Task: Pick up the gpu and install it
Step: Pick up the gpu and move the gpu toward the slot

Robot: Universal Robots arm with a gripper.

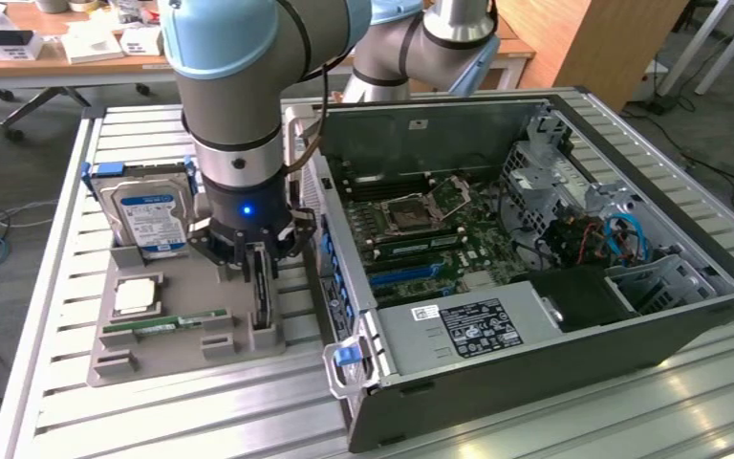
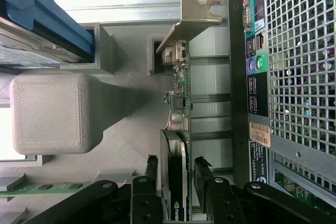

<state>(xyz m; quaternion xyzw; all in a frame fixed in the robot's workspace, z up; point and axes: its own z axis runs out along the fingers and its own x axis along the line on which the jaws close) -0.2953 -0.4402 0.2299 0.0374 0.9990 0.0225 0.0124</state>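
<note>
Black gripper (image 2: 176, 161) part-open astride upright gpu (image 2: 179, 103), fingers (image 2: 202, 170) just beside it.

**Parts count at your station.** You have one arm (image 1: 233, 115) carrying one gripper (image 1: 261, 273) (image 2: 176, 162) with two fingers (image 2: 148, 174). One grey holder tray (image 1: 176, 359) gives you four parts, one of each kind: one gpu (image 1: 263, 292) (image 2: 181, 98), one hard drive (image 1: 150, 215) (in a single blue carrier), one memory stick (image 1: 163, 325) and one square processor chip (image 1: 135, 295). Count also one open computer case (image 1: 622, 335), one power supply (image 1: 469, 330) and one slatted table (image 1: 150, 421).
</note>
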